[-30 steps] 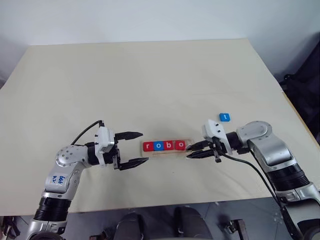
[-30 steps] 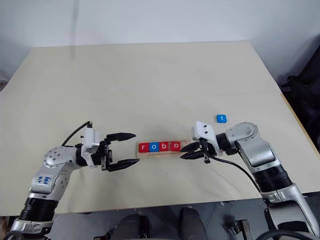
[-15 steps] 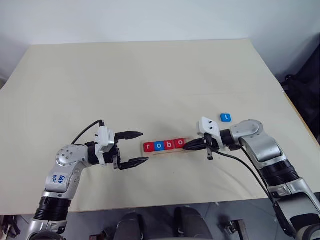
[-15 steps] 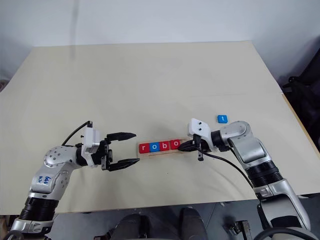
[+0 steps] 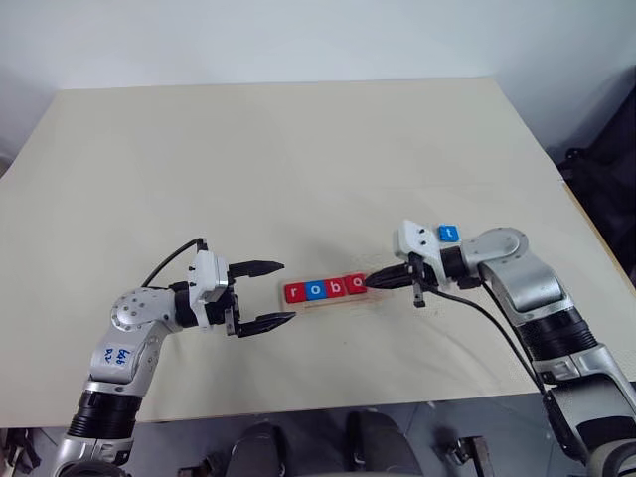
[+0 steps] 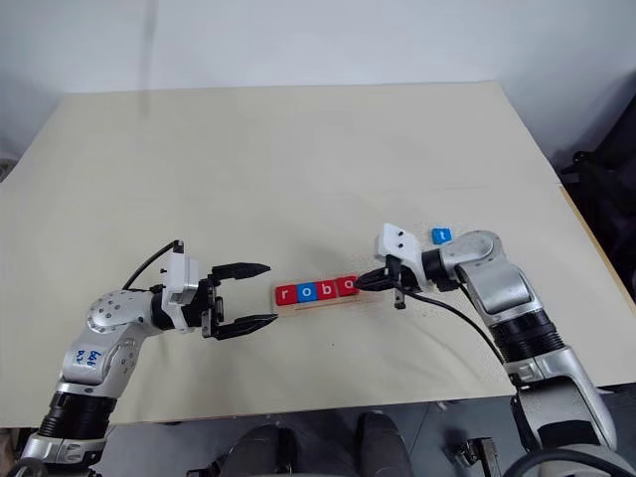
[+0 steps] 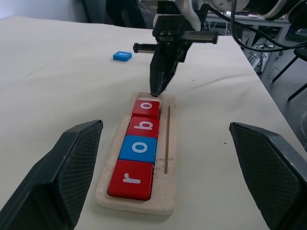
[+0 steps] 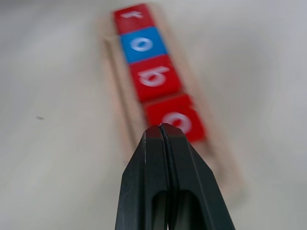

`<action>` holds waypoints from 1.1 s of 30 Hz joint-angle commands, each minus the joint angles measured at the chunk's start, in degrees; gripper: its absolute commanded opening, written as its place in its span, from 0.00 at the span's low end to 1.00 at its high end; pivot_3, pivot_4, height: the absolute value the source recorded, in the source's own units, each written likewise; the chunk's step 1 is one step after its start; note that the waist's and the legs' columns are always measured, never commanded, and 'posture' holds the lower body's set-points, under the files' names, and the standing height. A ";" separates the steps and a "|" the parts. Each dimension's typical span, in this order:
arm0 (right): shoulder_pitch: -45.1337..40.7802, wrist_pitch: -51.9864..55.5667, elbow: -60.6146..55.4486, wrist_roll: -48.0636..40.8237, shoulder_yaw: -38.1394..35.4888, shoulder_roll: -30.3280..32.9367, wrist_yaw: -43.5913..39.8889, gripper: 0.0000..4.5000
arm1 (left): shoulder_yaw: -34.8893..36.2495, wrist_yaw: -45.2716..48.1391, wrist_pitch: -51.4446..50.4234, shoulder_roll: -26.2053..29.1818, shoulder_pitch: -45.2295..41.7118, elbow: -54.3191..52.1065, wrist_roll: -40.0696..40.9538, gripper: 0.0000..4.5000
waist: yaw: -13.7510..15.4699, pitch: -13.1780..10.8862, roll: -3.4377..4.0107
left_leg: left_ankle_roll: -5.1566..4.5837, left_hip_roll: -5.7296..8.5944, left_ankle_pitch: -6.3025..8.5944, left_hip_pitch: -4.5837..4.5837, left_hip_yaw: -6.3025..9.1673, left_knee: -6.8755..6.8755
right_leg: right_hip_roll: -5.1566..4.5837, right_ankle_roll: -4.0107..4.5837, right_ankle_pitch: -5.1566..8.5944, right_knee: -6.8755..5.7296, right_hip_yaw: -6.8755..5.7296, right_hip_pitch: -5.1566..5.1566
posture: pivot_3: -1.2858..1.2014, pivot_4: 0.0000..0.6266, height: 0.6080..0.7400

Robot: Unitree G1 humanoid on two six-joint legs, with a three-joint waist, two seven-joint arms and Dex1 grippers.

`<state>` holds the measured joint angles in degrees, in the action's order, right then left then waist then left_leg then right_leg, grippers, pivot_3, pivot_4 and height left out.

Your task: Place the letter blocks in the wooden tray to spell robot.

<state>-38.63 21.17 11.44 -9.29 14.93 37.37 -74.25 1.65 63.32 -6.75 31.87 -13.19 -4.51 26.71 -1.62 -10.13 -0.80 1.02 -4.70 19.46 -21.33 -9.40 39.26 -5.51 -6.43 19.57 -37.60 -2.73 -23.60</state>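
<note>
Now | right gripper closed at second o | left gripper open | t outside tray

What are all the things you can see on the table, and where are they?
Long pale-wood tray: one, light wood, near the front middle of the table, between the two hands.
Red square letter blocks: three, red, in the tray, showing r, b, o.
Blue square letter block with o: one, blue, in the tray, second from the robot's left.
Blue square letter block with t: one, blue, loose on the table beyond the right arm.
Large beige table: one, beige.
Left hand: one, black fingers, open, left of the tray.
Right hand: one, black fingers, shut, tips at the tray's empty end.
</note>
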 commanded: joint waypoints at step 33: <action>39.92 4.97 -30.02 -16.54 -38.92 4.84 12.47 0.57 | -0.47 2.25 1.32 -0.58 -2.83 2.50 0.33 1.00 | 2.01 0.02 -0.02 | -0.02 0.09 0.02 -0.01 0.07 -0.03 | -0.01 -0.04 -0.02 0.13 -0.02 0.09 | 0.52 0.24 1.00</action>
<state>0.22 26.88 -14.41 -23.31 -19.46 42.57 -63.78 1.09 64.93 -6.26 31.47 -15.49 -1.67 26.67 0.39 -10.11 -0.83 1.00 -4.60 19.49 -21.29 -9.34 39.25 -5.52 -6.49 19.53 -37.47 -2.75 -23.44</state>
